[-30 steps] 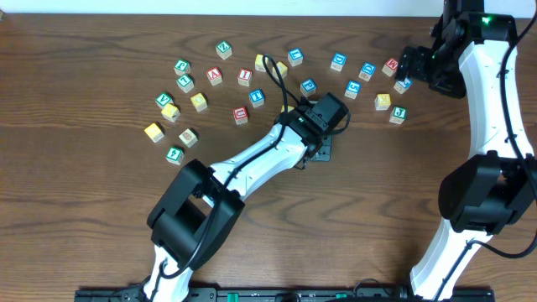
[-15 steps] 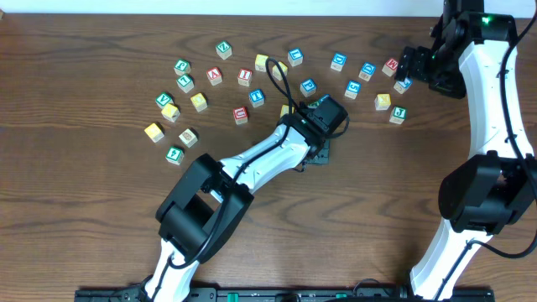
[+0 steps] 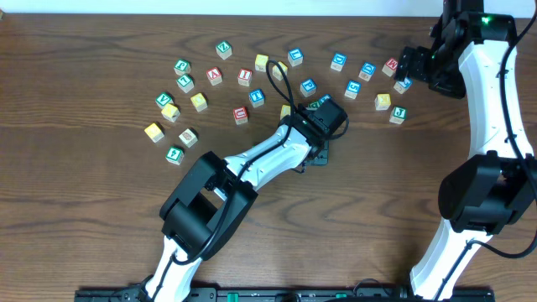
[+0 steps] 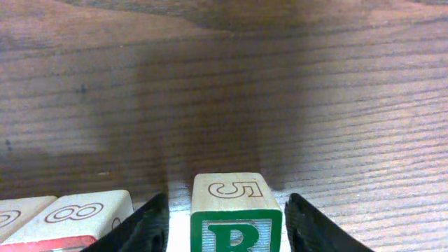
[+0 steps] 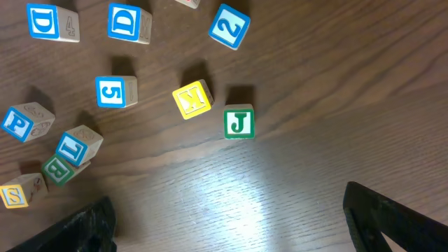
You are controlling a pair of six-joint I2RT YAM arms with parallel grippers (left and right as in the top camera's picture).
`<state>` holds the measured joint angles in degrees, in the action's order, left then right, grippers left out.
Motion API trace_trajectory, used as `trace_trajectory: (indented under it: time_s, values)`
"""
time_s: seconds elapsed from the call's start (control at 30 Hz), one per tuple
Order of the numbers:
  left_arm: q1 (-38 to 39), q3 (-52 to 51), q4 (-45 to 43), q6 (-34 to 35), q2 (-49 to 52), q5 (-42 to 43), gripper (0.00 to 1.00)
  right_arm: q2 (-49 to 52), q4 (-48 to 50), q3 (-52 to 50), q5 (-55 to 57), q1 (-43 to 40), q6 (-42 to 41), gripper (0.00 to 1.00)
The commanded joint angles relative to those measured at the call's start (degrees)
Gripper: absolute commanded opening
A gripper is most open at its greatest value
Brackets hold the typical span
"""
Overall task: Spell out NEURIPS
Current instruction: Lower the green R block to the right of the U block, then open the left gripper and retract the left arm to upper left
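The green-framed R cube [image 4: 236,213], a 5 on its top face, stands on the table between the fingers of my left gripper [image 4: 229,236]. The jaws are open, with a gap on each side of the cube. Just left of it sits a red-framed cube [image 4: 77,220] with an 8 on top, and another cube's corner [image 4: 15,212] shows at the edge. From overhead, the left gripper [image 3: 315,153] hides these cubes. My right gripper [image 5: 238,231] hangs wide open and empty above bare wood. A blue P cube [image 5: 21,122] and a yellow S cube [image 5: 15,196] lie loose.
Loose cubes are scattered across the far half of the table [image 3: 101,218]. Under the right gripper [image 3: 411,67] lie a green J [image 5: 239,122], a yellow K [image 5: 192,99], a blue 5 [image 5: 115,92], a blue L [image 5: 75,147] and a green B [image 5: 59,170].
The left gripper has opened, leaving the R cube standing on the table. The left arm shifted slightly. The right arm has not moved.
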<state>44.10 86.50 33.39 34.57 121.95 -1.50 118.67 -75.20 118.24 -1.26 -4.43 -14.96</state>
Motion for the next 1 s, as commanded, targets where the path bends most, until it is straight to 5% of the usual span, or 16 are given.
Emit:
trace_trajectory:
  time_s: [0.0, 0.63, 0.97]
  values:
    - [0.0, 0.6, 0.4, 0.0, 0.8, -0.7, 0.55, 0.5, -0.1, 0.8, 0.1, 0.4, 0.3, 0.98]
    - [-0.9, 0.9, 2.2, -10.4, -21.5, -0.9, 0.56, 0.5, -0.7, 0.8, 0.0, 1.7, 0.3, 0.98]
    - [-16.9, 0.9, 12.8, -12.2, -32.6, -1.2, 0.56, 0.5, -3.4, 0.7, 0.1, 6.6, 0.3, 0.97]
